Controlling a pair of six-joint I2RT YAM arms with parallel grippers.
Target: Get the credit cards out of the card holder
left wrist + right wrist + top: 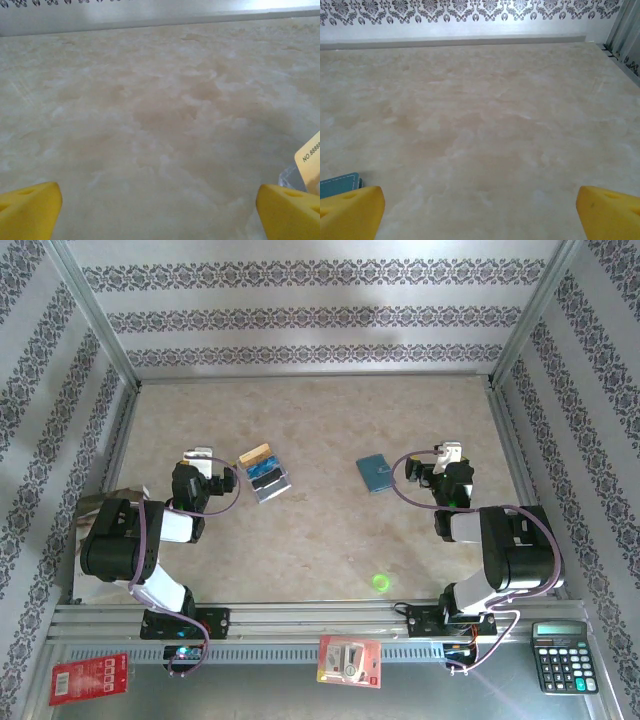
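Slate-blue card holder (376, 473) on the table (320, 540), credit cards (265, 473) in a clear plastic tray well apart, left fingers (30, 207) and right fingers (607, 210) spread.

Marbled beige bench (320, 420): credit cards (265, 473) clustered left of centre, card holder (376, 472) flat right of centre, well apart.

Both arms are the same build: chunky black joints with white link sections, left arm (125, 545) and right arm (510, 550) matching. Purple cables (398, 478) loop off each one (pretty loose, honestly). The left gripper (160, 217) and right gripper (480, 217) both have bright yellow wedge fingertips (30, 210) with small round holes. Tiny green light (461, 502) on the right arm's wrist.
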